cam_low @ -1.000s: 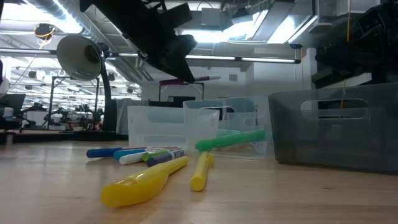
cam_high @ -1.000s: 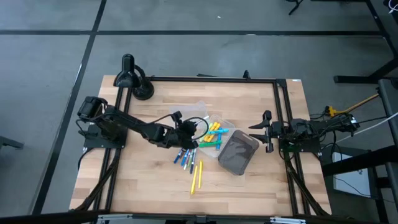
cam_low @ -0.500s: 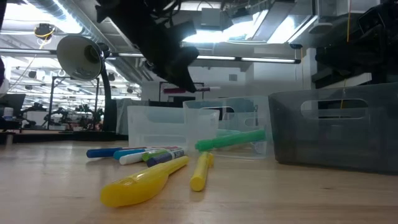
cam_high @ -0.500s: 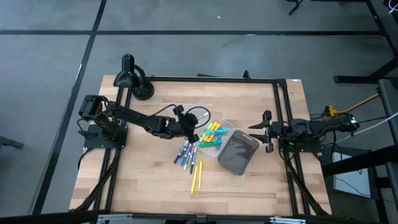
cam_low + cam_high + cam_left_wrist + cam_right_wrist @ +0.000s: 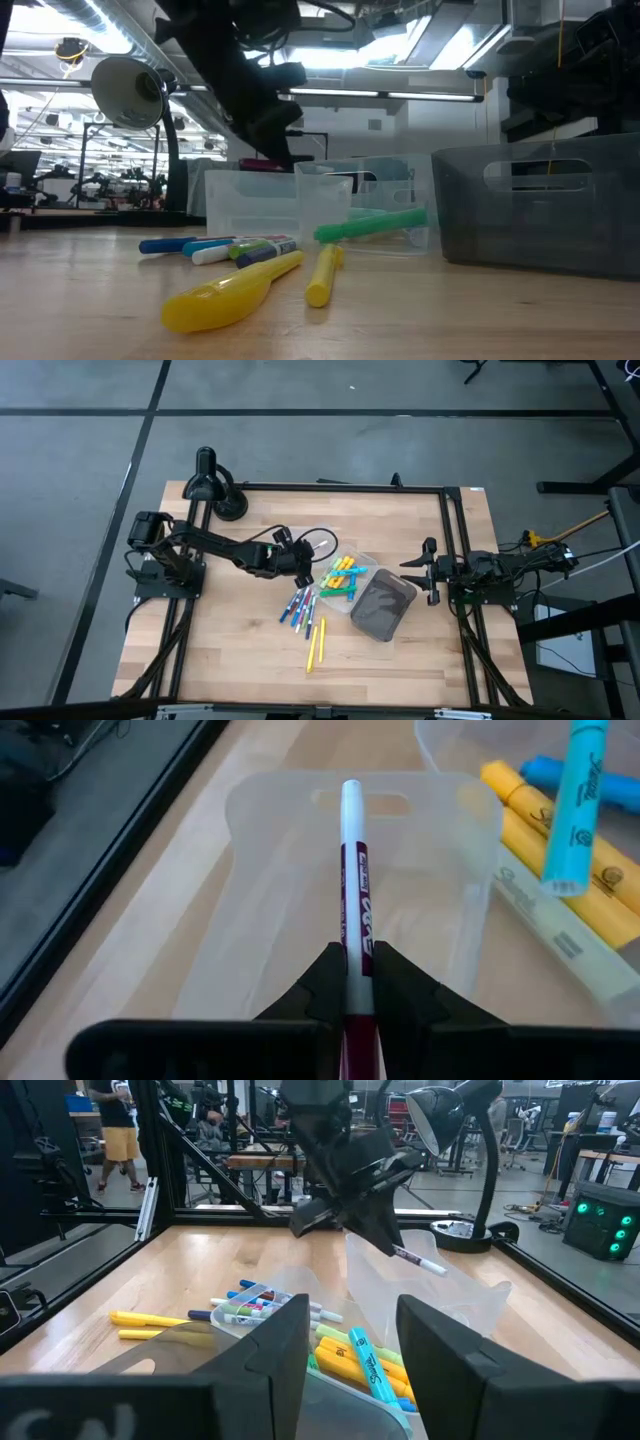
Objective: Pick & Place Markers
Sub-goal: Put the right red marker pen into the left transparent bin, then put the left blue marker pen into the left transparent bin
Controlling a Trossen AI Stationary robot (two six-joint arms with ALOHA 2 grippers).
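My left gripper (image 5: 357, 985) is shut on a dark red marker (image 5: 354, 890) with a white end and hovers over an empty clear tray (image 5: 270, 900). In the high view this gripper (image 5: 303, 568) is near the table's middle. A second clear tray (image 5: 352, 575) beside it holds yellow, blue and green markers (image 5: 365, 1365). More markers (image 5: 300, 606) lie loose on the wood, two yellow ones (image 5: 316, 642) nearest the front edge. My right gripper (image 5: 428, 570) waits open at the table's right, and its fingers (image 5: 290, 1340) have nothing between them. My left gripper pinches the marker's dark red barrel (image 5: 356, 952) between its two fingers. The marker runs forward along the fingers, its white end (image 5: 351, 792) sticking out ahead. The fingers slant down from the table's left. The marker is lifted clear above the tray (image 5: 420, 1262).
A dark grey bin (image 5: 383, 606) stands right of the trays, between them and my right gripper. A black desk lamp (image 5: 213, 485) stands at the far left corner. Black frame rails (image 5: 455, 540) run along the table's sides. People show in the room beyond (image 5: 115, 1125).
My left gripper, still shut on the dark red marker, has swung from above the loose markers toward the table's far edge, over the empty clear tray, and has sunk slightly. The marker's white end has come down close to the tray's rim.
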